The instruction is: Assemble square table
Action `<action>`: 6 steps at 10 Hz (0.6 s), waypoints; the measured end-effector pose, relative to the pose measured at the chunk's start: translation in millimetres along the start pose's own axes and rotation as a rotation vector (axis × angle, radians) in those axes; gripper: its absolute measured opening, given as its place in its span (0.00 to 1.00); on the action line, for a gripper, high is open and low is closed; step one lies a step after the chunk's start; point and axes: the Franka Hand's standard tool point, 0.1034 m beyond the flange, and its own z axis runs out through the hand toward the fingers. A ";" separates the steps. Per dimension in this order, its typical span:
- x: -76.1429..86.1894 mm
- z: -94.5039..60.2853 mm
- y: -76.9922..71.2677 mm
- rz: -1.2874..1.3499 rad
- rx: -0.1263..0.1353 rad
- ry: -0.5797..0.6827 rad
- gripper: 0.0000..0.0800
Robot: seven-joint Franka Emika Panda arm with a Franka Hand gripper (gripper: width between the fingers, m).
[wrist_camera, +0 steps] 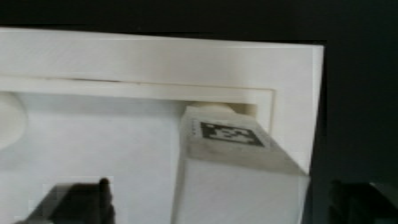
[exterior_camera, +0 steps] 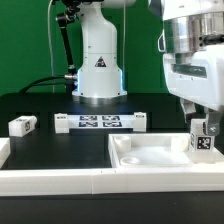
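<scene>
Well to the left, a loose leg (exterior_camera: pixel 22 125) lies on its side on the black table (exterior_camera: pixel 50 105), apart from everything else. The white border wall (exterior_camera: pixel 60 180) runs along the near edge. Toward the middle, farther back, the marker board (exterior_camera: pixel 100 122) lies flat in front of the robot base (exterior_camera: pixel 98 60). At the near right, the tabletop (exterior_camera: pixel 150 166) lies rim-up against the wall. Over its right corner hangs the gripper (exterior_camera: pixel 202 118), with a tagged leg (exterior_camera: pixel 203 140) upright beneath it. In the wrist view this leg (wrist_camera: pixel 235 140) reaches into the rimmed corner, and one dark finger (wrist_camera: pixel 80 200) stands clear of it. The jaws do not pinch the leg.
</scene>
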 end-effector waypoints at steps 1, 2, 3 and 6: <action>0.2 0.3 0.4 -0.066 0.000 0.000 0.80; 0.3 0.6 0.5 -0.110 -0.001 0.000 0.81; 0.1 0.8 1.0 -0.199 -0.005 0.001 0.81; -3.3 -2.3 -0.9 -0.504 -0.028 0.001 0.81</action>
